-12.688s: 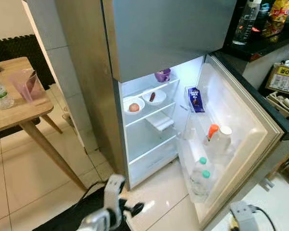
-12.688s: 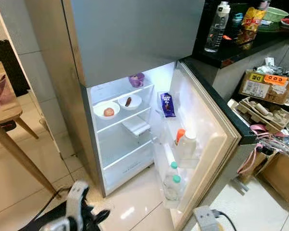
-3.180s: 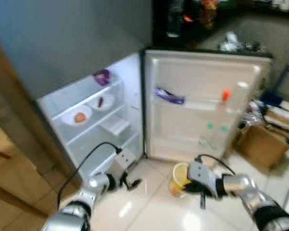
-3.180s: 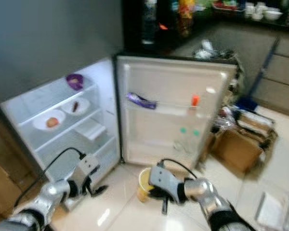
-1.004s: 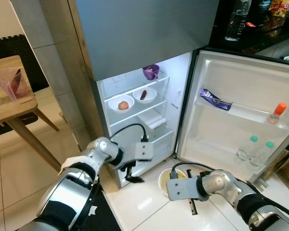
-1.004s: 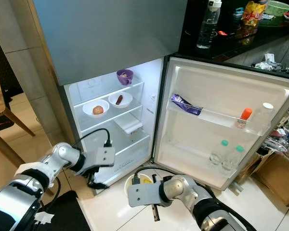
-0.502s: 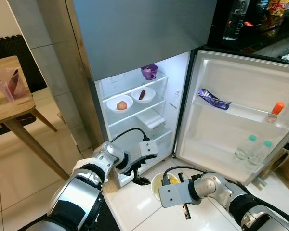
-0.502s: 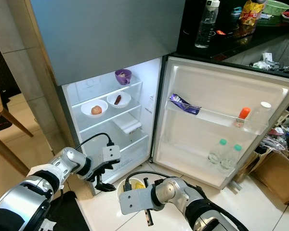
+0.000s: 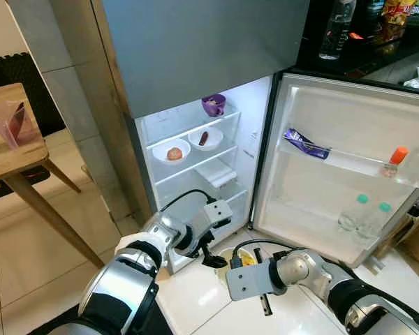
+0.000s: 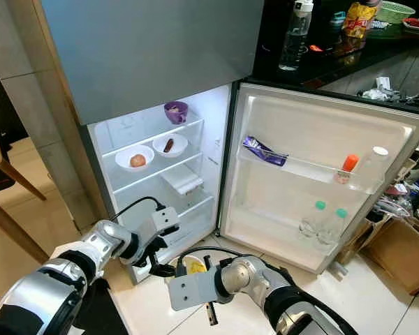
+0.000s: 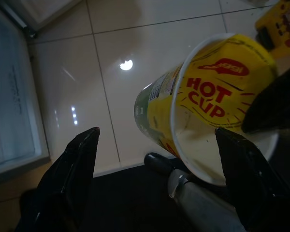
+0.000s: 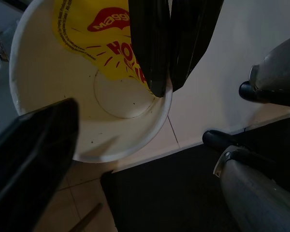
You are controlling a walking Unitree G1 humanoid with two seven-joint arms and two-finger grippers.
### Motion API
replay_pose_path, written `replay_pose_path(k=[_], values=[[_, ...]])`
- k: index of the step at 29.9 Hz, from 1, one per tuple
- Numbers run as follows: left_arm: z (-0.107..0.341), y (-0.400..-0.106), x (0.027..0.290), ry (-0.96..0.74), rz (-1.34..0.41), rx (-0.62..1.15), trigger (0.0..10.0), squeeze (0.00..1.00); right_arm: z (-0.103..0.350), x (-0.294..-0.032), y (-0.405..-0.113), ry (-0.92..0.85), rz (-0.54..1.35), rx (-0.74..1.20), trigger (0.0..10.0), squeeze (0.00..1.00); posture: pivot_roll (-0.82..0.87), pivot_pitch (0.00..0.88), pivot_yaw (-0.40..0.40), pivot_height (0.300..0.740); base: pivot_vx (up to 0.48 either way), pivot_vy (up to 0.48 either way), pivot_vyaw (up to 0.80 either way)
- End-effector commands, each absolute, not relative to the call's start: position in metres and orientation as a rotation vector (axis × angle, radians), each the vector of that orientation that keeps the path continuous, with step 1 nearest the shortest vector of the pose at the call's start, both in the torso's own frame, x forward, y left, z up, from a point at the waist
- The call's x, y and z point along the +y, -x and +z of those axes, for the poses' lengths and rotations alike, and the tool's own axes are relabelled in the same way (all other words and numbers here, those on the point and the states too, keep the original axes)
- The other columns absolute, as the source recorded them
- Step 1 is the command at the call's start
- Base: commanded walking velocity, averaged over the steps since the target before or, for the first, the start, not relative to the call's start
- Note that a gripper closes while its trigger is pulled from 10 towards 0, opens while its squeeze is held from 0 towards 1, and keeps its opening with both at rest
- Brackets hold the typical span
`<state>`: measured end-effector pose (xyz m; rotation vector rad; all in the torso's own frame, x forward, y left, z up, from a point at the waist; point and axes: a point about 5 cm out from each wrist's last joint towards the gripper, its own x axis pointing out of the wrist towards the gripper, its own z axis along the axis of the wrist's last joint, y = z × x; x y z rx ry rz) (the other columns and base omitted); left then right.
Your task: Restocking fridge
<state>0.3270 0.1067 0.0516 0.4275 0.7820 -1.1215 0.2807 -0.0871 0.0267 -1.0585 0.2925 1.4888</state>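
Pale floor tiles [image 9: 49,230] run up to the open fridge [image 9: 195,56], its door [image 9: 335,125] swung wide to my right and a wooden table [image 9: 17,157] off to my left.

From my left eye, the shelves hold a purple mug [image 9: 213,105] on top and two white bowls [image 9: 172,151] below it. The door racks carry a purple packet [image 9: 304,144], an orange-capped bottle [image 9: 392,162] and two green-capped bottles [image 9: 356,213]. The noodle cup [image 9: 237,258] is held up off the floor just in front of the fridge, between my two arms. My left gripper [image 9: 213,259] reaches to it from one side and my right gripper [image 9: 246,265] from the other.

My right eye gives the same scene, with the noodle cup [image 10: 193,264] yellow inside its white rim.

My left wrist looks onto the cup's yellow "HOT CUP" print. My left fingers [image 11: 79,169] are spread wide, one outside the cup, the other over its open mouth and clear of it. A dark finger from the other side lies over the rim.

My right wrist looks down into the cup. Two black fingers [image 12: 150,43] lie close together across its rim. They pinch the wall.
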Motion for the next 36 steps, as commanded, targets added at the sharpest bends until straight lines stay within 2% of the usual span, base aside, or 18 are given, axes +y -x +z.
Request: replay_pose_path(k=[1, 22, 36], values=[[0.045, -0.323, 0.106, -0.432, -1.101, 0.811, 10.0, 0.0, 0.028, -0.084, -0.281, 1.064, 1.499, 0.277, 10.0, 0.0, -0.08, 0.0, -0.013, 0.74, 0.0, 0.0, 0.0], [0.033, -0.316, 0.079, -0.323, -0.998, 0.782, 10.0, 0.0, 0.035, -0.083, -0.285, 1.064, 1.509, 0.257, 10.0, 0.0, -0.09, 0.0, -0.01, 0.74, 0.0, 0.0, 0.0], [0.029, -0.316, 0.079, -0.354, -0.93, 0.763, 10.0, 0.0, 0.037, -0.084, -0.287, 1.072, 1.509, 0.257, 10.0, 0.0, -0.09, 0.0, -0.011, 0.74, 0.0, 0.0, 0.0]])
